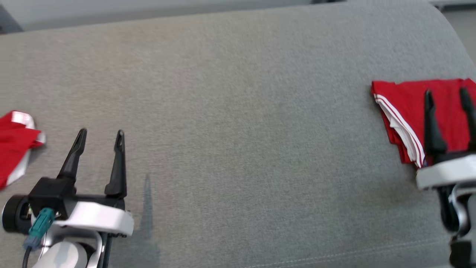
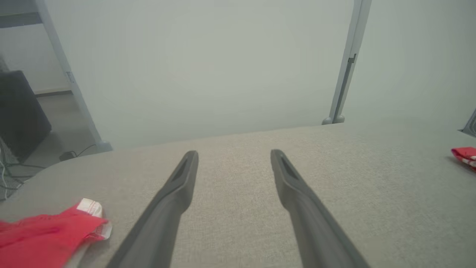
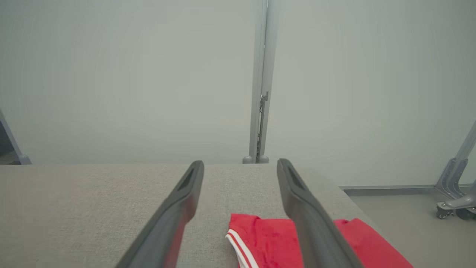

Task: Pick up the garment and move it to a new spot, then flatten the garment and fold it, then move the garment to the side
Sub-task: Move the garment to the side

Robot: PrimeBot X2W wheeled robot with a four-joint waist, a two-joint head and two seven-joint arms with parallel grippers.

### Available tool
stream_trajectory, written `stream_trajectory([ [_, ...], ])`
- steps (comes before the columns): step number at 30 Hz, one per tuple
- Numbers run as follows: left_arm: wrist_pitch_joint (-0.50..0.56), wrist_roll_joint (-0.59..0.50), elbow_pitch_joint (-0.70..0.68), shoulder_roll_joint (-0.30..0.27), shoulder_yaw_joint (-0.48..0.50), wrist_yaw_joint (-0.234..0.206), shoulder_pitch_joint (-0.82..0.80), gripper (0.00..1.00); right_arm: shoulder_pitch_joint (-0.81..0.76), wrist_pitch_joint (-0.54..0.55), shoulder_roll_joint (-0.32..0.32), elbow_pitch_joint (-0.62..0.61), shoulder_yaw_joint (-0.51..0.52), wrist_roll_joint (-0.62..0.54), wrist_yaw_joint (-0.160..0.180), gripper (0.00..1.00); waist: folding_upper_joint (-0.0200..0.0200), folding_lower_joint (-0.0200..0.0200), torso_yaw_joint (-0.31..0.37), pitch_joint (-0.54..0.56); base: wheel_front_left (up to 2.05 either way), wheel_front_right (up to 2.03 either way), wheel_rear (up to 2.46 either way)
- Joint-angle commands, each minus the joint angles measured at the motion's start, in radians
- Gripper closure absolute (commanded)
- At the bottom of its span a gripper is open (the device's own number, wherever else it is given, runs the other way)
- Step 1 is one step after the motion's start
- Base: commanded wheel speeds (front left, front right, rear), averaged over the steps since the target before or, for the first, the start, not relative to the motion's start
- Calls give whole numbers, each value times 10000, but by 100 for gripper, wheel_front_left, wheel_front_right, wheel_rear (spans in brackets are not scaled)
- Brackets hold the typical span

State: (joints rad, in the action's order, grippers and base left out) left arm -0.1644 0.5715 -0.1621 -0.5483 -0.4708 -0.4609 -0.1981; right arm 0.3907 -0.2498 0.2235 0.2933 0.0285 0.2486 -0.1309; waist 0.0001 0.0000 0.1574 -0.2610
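Observation:
A red garment (image 1: 403, 100) with white stripe trim lies folded at the far right of the grey fabric surface (image 1: 238, 130). My right gripper (image 1: 446, 93) hovers over it, open, its two dark fingers spread above the cloth and holding nothing. In the right wrist view the garment (image 3: 267, 238) lies below and between the spread fingers of the right gripper (image 3: 240, 165). My left gripper (image 1: 101, 133) stands open and empty at the lower left, over bare fabric. The left wrist view shows the left gripper (image 2: 234, 154) spread wide, and the folded garment (image 2: 465, 155) far off to the right.
Another red and white cloth (image 1: 15, 145) lies crumpled at the left edge, just left of my left gripper; the left wrist view has this cloth (image 2: 44, 238) at its lower left. Beyond the surface's far edge stand pale wall panels and a metal post (image 3: 260, 111).

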Motion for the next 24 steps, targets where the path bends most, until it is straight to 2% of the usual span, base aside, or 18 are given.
stream_trajectory([
  [1, -150, 164, -141, -294, 514, -136, 0, 0, -482, 38, -37, -566, -75, -200, 2, 0, -1, 0, -490, 586, 0, 0, 0],
  [2, -266, 213, -45, -284, 566, -186, 255, 0, -991, 173, -261, -1012, -53, -335, 2, 0, -1, 0, -650, 871, 0, 0, 0],
  [7, -437, 430, 209, -145, 612, -171, 732, 0, -1999, 513, -674, -1647, 73, -615, 2, 0, -1, 0, -899, 1458, 0, 0, 0],
  [16, -600, 692, 763, -19, 451, 35, 1583, 0, -3959, 1018, -1216, -2264, 425, -831, 2, 0, -1, 0, -1269, 2557, 0, 0, 0],
  [20, -584, 665, 921, -162, 304, 250, 1697, 0, -4443, 1147, -1347, -2455, 537, -931, 2, 0, -1, 0, -1346, 2716, 0, 0, 0],
  [24, -650, 827, 1107, -218, 318, 682, 1606, 0, -4685, 1181, -1444, -2585, 635, -932, 2, 0, -1, 0, -1462, 2811, 0, 0, 0],
])
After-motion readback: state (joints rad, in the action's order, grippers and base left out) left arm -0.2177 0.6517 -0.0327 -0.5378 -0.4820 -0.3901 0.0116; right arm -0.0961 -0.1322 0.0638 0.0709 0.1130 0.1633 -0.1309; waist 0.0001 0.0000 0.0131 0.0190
